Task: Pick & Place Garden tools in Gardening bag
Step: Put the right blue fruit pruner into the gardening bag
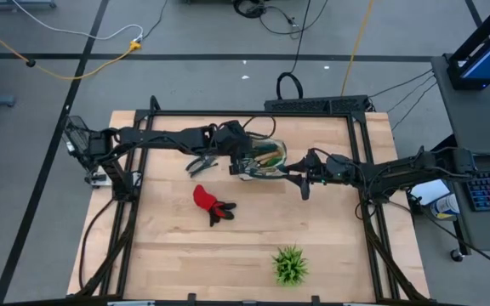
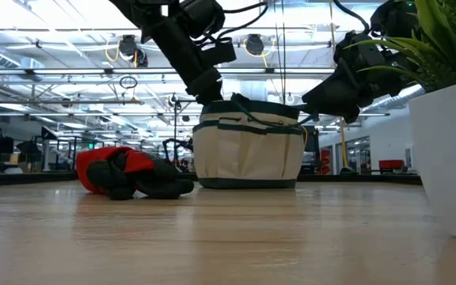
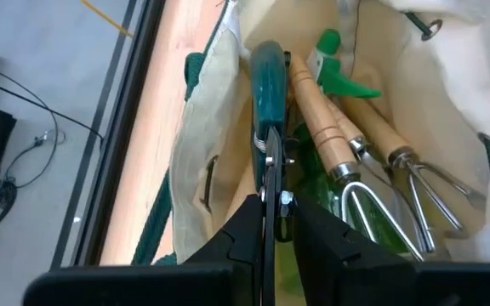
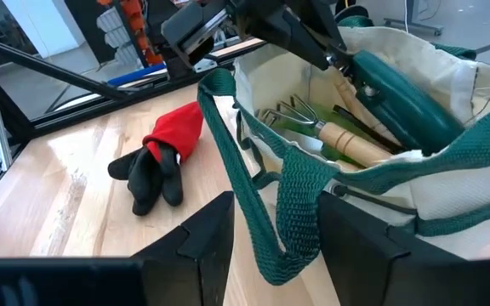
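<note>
The cream gardening bag (image 1: 264, 158) with green trim stands upright on its base at the table's far middle. Inside it lie wooden-handled tools (image 3: 339, 144) and a little rake (image 4: 300, 115). My left gripper (image 3: 272, 208) hangs over the bag's mouth, shut on pruning shears (image 4: 398, 102) with dark teal handles. My right gripper (image 4: 277, 217) is at the bag's right side, part open around a green loop handle. A red-and-black glove (image 1: 212, 202) lies flat on the table, nearer than the bag and left of it. My left gripper pinches the shears at the pivot and spring end (image 3: 270, 183) between its two fingers. It comes slanting down from the table's left, fingers along the tool. The teal handles (image 3: 266, 72) point ahead into the bag's mouth; whether they rest on anything I cannot tell. My right gripper has the bag's green loop handle (image 4: 289, 204) between its two fingers, coming nearly level from the table's right. The strap runs back in a V from the bag's rim to the fingers and looks drawn out. The bag stays on the table.
A green spiky plant (image 1: 290, 265) in a white pot (image 2: 450, 150) stands near the table's front edge, right of centre. Black frame rails (image 1: 368, 170) border the tabletop on the left, right and far sides. Bare wood lies between the glove and the plant.
</note>
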